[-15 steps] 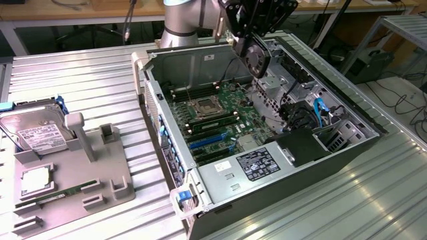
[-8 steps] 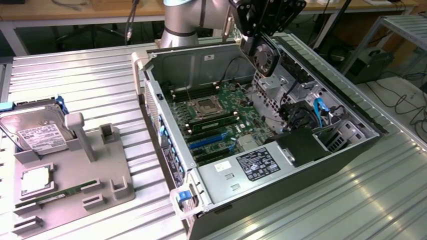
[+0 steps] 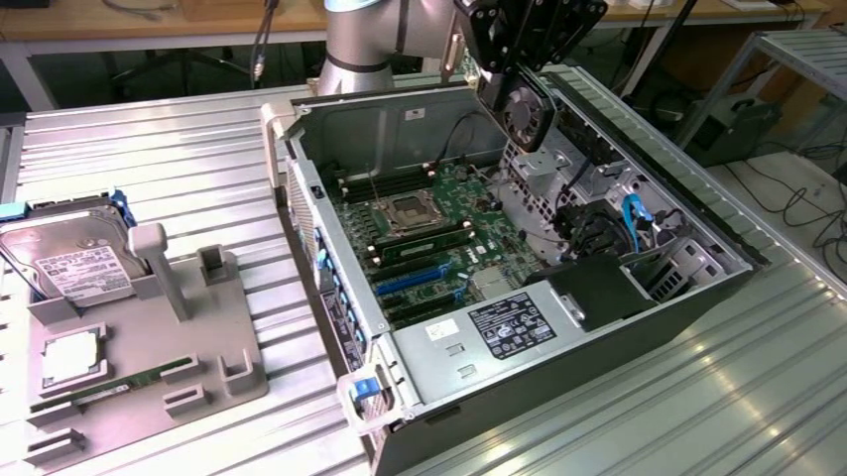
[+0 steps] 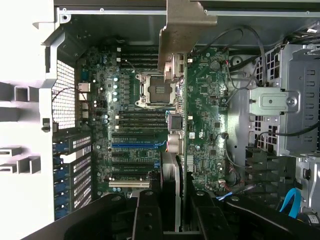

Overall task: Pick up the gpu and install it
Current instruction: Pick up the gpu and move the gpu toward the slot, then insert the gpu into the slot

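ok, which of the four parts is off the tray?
The gpu: gripped in the pincer above the open case. The hard drive, CPU and memory stick lie on the grey tray.

Ribbed metal table (image 3: 173,149), wooden workbench (image 3: 133,20) behind, cables (image 3: 807,203) across floor (image 3: 755,183).

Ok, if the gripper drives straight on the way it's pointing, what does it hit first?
Likely the motherboard: the gpu held in the gripper would touch it first, near the CPU socket; depth is unclear.
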Motion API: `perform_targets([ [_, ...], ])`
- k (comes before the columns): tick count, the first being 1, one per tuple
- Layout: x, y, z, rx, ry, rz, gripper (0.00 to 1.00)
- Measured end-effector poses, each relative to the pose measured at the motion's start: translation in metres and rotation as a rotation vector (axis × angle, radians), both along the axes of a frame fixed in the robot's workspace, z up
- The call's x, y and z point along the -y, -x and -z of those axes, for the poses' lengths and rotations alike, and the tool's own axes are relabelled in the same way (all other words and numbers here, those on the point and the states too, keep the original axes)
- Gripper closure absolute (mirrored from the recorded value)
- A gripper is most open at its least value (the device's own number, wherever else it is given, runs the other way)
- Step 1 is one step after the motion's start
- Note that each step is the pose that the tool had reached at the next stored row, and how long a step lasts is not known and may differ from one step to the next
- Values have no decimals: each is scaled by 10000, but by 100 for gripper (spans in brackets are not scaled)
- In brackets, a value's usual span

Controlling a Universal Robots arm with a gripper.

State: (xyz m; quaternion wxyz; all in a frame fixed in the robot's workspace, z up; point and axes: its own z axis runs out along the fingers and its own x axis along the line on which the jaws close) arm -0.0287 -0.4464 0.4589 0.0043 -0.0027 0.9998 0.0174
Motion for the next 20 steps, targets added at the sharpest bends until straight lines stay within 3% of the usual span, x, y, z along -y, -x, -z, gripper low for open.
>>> perform_targets([
  [10, 0, 0, 0, 0, -1, -18, 72],
  [20, 0, 2, 0, 0, -1, -456, 72],
])
